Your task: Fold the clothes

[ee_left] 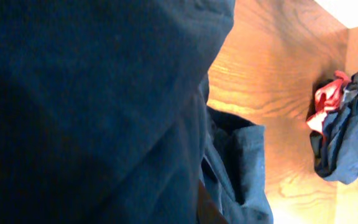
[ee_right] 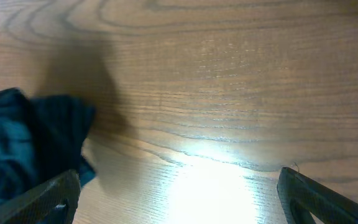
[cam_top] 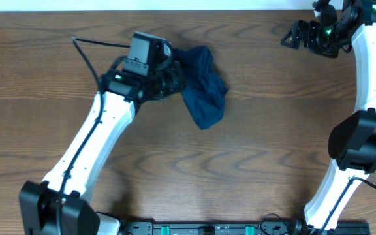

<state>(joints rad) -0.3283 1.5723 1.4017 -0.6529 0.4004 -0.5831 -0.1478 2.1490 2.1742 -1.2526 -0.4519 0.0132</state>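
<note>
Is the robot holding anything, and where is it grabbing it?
The left hand seems to pinch the blue clothes at the edge nearest it, but cloth hides its fingers. The right hand is open, holding nothing.
</note>
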